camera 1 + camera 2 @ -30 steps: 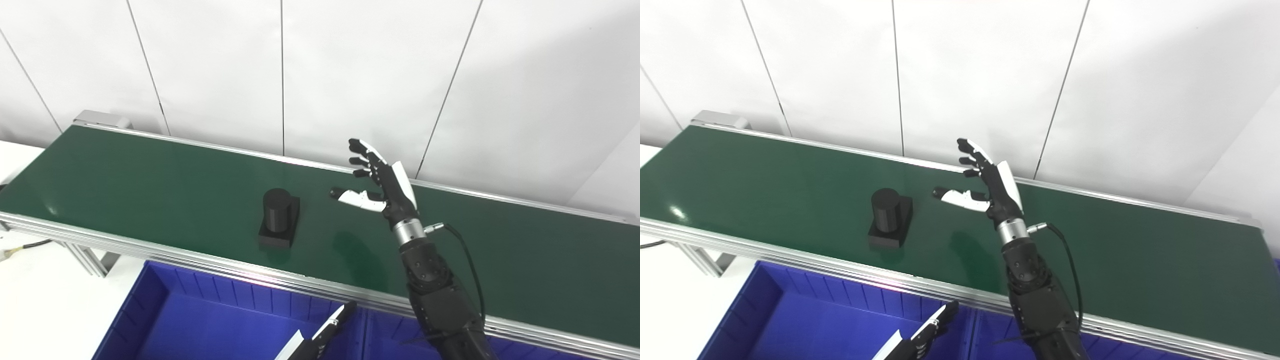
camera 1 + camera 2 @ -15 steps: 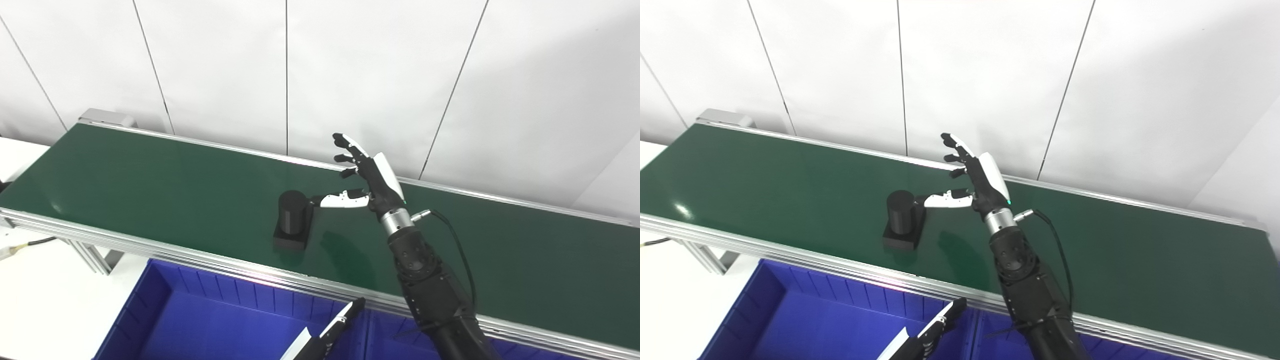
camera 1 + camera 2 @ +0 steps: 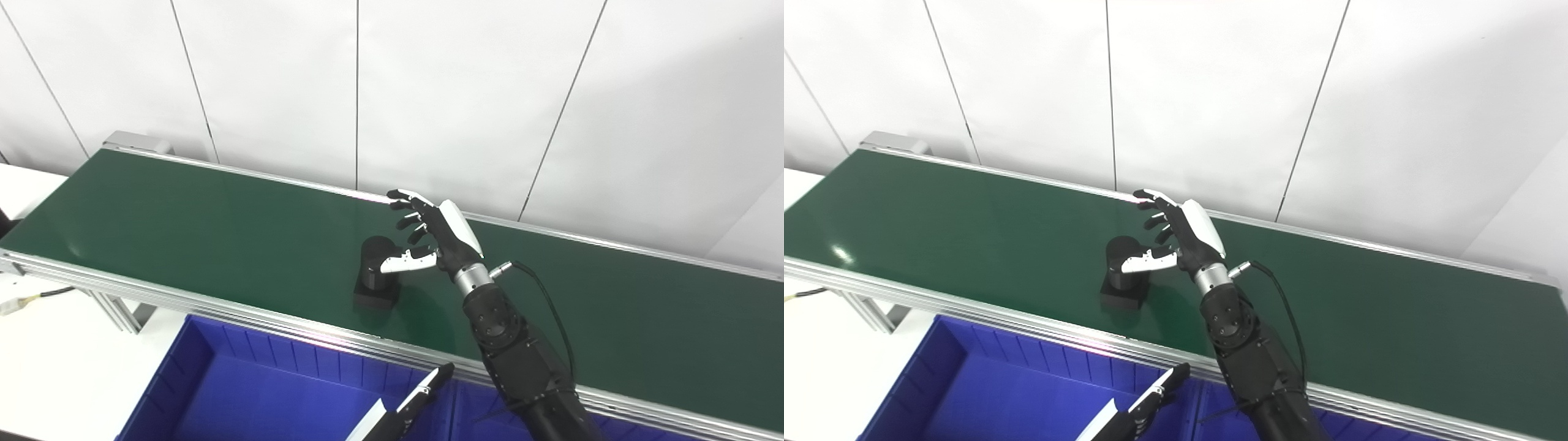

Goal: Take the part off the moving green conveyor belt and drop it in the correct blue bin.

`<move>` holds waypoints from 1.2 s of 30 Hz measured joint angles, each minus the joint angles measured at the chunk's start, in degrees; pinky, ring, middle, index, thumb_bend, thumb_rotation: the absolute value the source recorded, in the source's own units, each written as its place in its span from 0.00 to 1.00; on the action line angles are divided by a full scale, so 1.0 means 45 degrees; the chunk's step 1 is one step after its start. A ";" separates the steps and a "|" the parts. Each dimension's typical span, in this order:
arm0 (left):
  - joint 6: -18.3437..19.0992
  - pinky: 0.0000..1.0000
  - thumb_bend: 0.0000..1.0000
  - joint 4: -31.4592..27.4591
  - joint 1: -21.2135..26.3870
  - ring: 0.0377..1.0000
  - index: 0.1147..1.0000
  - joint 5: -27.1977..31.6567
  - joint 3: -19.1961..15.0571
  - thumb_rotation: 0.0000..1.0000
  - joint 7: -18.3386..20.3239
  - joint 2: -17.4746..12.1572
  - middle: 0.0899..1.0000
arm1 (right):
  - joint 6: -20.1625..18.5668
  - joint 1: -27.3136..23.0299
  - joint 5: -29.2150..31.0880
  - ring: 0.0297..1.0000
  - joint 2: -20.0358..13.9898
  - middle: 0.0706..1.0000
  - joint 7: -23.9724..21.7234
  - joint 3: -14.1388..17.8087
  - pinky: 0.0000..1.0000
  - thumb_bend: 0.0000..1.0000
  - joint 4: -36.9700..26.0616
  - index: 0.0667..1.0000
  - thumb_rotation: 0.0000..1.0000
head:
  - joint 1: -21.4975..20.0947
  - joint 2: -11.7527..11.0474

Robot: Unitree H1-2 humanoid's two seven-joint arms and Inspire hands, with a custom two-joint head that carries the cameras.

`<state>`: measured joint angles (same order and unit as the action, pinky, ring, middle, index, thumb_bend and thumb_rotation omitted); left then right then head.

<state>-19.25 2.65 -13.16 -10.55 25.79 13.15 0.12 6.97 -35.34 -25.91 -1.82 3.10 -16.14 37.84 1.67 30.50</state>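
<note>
the black part [image 3: 376, 277], a short upright cylinder on a square base, stands on the green conveyor belt [image 3: 184, 226], a little left of the belt's middle and closer to its near rail than to its far one. nothing else lies on the belt around it.

just to its right is the right robot hand [image 3: 438, 236], raised on its black forearm that crosses the near rail from the bottom edge. its fingers [image 3: 404, 202] are spread apart and curl over toward the left, above and beyond the cylinder's top, while the white thumb [image 3: 407, 261] reaches across the near right side of the cylinder. whether the thumb actually touches the part cannot be told; the fingers are clear of it, so the robot hand is wide open and holds nothing. a thin black cable loops from its wrist down along the forearm.

the left robot hand [image 3: 1145, 404] shows only in part at the bottom edge, over the blue bin [image 3: 202, 361]; its fingers look straight and it holds nothing.

the bin sits directly below the belt's near aluminium rail [image 3: 184, 301], with a ribbed far wall, and a second blue compartment [image 3: 468, 401] begins to its right, behind the right forearm. to the left, a white counter [image 3: 55, 367] carries the belt's frame leg and a cable end. white wall panels [image 3: 465, 92] rise behind the belt.
</note>
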 measured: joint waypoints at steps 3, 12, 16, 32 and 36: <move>0.0054 0.99 0.78 -0.0053 -0.0021 1.00 1.00 -0.0025 0.0003 0.78 0.0000 -0.0001 1.00 | -0.0171 -0.0010 -0.0507 0.60 -0.0001 0.74 0.0048 -0.0331 0.47 1.00 0.0225 0.78 0.30 | 0.0059 0.0039; 0.0078 0.98 0.79 -0.0359 -0.0098 1.00 1.00 -0.0043 0.0002 0.79 -0.0017 -0.0012 1.00 | -0.0290 -0.0119 -0.1051 0.49 -0.0016 0.65 0.0570 -0.0575 0.39 0.99 0.0934 0.64 0.16 | -0.0019 0.0117; 0.0131 0.98 0.80 -0.0433 -0.0099 1.00 1.00 -0.0043 0.0000 0.79 -0.0016 -0.0014 1.00 | -0.0414 -0.0121 -0.1093 0.42 -0.0018 0.48 0.0728 -0.0575 0.36 0.73 0.0984 0.51 0.02 | -0.0039 0.0117; 0.0269 1.00 0.79 -0.0437 -0.0090 1.00 1.00 0.0011 -0.0009 0.77 -0.0017 -0.0015 1.00 | -0.0739 -0.0111 -0.1123 0.38 -0.0071 0.44 0.0903 -0.0634 0.33 0.52 0.0672 0.47 0.00 | -0.0254 0.0078; 0.0269 1.00 0.79 -0.0436 -0.0090 1.00 1.00 0.0018 -0.0011 0.77 -0.0016 -0.0015 1.00 | -0.0751 -0.0024 -0.1048 0.37 -0.0122 0.44 0.0758 -0.0642 0.32 0.52 0.0464 0.48 0.00 | -0.0254 0.0059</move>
<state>-18.05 0.68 -13.57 -10.47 25.74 13.08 0.05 3.59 -35.45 -30.63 -2.37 6.51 -19.03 39.92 0.53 30.76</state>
